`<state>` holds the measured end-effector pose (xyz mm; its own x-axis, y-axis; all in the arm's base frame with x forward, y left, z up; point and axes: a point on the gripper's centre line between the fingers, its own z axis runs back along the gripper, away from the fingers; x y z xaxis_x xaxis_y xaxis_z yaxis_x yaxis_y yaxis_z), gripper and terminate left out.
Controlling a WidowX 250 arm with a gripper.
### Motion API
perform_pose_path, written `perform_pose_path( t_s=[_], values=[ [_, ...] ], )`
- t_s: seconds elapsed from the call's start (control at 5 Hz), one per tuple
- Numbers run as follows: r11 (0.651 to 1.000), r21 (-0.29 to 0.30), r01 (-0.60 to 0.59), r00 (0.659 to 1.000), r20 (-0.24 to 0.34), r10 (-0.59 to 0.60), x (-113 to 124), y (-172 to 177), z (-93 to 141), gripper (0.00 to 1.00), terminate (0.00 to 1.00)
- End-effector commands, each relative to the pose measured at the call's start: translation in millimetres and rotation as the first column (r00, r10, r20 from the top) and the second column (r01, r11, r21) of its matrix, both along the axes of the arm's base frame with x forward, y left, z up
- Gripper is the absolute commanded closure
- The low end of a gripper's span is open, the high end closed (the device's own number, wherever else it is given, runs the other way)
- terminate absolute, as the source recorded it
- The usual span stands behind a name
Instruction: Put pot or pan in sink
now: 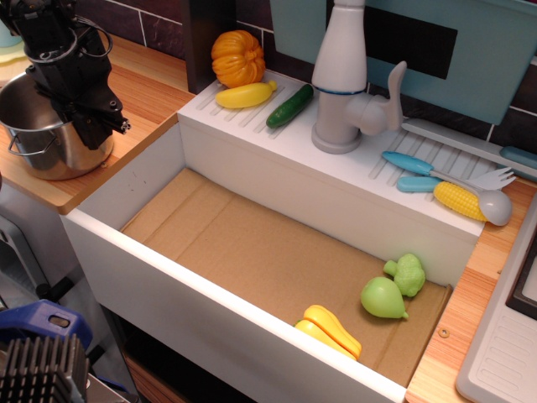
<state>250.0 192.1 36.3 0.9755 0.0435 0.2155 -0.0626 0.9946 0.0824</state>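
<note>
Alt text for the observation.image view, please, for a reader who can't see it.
A black robot gripper reaches down at the right rim of a shiny steel pot on the wooden counter, left of a white toy sink; whether its jaws grip the rim is unclear. Toy vegetables lie in the sink's right corner, and a faucet stands on its back ledge.
</note>
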Motion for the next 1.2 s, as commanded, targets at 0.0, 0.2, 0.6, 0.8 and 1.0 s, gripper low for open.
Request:
perform_pose_path(
  t_s=[0.0, 0.2, 0.6, 0.8, 1.0],
  values=[
    [0.999, 0.050, -0.020, 0.998, 0.052, 0.017, 7.9, -7.8, 25.7, 1.00, 0.00],
    [0.998, 0.031, -0.054, 0.996, 0.068, 0.052, 13.4, -28.4, 29.8, 1.00, 0.00],
    [0.988, -0.055, -0.147, 0.987, 0.058, 0.150, 20.3, -77.5, 34.8, 1.00, 0.00],
    [0.979, -0.119, -0.168, 0.981, 0.078, 0.178, 22.3, -94.2, 21.1, 1.00, 0.00],
    [0.972, -0.166, -0.169, 0.978, 0.098, 0.186, 31.6, -104.8, 12.7, 1.00, 0.00]
  ],
)
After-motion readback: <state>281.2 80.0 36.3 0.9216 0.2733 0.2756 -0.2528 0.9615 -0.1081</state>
